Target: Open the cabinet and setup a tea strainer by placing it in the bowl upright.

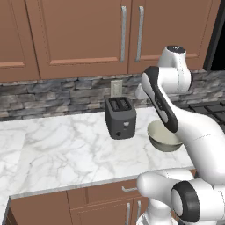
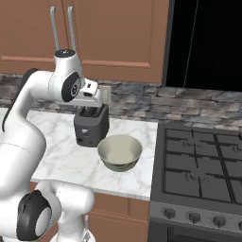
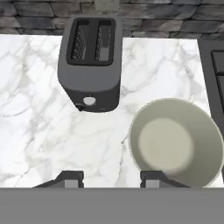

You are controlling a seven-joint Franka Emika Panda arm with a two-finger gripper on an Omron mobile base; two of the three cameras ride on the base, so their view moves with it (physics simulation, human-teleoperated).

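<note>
Hand view shows my fingers (image 3: 109, 177) apart and empty above the white marble table (image 3: 35, 131), and the reddish-brown wooden wall cabinet (image 1: 88, 35) is shut, beige round bowl (image 3: 177, 142) waiting.

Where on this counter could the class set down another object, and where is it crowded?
Bare marble lies left of the toaster, out to the counter edge, and along the front. It is tight between the toaster, the bowl and the stove.
</note>
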